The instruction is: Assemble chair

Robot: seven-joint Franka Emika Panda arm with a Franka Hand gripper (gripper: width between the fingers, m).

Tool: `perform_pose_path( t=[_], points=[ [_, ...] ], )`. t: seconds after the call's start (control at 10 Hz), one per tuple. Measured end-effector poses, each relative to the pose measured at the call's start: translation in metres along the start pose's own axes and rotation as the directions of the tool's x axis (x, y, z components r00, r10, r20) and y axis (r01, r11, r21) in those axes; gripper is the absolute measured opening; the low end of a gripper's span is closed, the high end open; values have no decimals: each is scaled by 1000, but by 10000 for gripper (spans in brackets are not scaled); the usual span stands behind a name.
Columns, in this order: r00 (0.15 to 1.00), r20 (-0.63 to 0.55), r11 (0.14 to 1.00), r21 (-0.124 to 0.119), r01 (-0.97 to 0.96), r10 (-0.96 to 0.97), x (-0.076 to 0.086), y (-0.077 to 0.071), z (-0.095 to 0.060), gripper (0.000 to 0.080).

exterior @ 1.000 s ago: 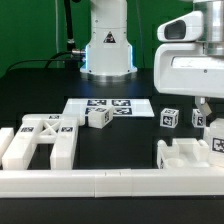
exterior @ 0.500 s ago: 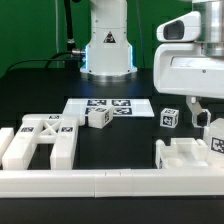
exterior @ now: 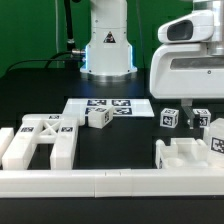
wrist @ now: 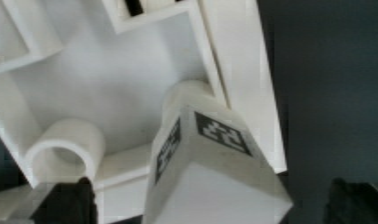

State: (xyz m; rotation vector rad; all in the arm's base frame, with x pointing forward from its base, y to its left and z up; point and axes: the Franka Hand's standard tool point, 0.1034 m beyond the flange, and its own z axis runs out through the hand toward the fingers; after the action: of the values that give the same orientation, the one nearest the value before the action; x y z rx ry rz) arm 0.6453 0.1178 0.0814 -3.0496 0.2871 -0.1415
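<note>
One claw (wrist: 207,204) | spread wide, gripping nothing | straddles tagged tall block (wrist: 211,150) | fingers clear of it

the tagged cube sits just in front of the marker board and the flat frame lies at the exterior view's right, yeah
Not quite. The flat frame lies at the exterior view's left, not its right. The rest holds: the tagged cube sits just in front of the marker board. The exterior view shows all of this.
</note>
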Motion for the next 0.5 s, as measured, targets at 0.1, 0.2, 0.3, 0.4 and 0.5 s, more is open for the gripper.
perform_pose_path(
  t=[0.1,0.2,0.3,0.4,0.5],
  points=[
    [997,0,997,0,79,-79,0,0,0,648],
    [988,1,988,-1,154,-154,0,1,1,648],
    [973,2,973,-2,232,-232,0,1,2,648],
    [933,4,933,-10,360,-360,0,2,2,648],
    [887,7,887,-13,462,-462,0,3,4,648]
  ],
)
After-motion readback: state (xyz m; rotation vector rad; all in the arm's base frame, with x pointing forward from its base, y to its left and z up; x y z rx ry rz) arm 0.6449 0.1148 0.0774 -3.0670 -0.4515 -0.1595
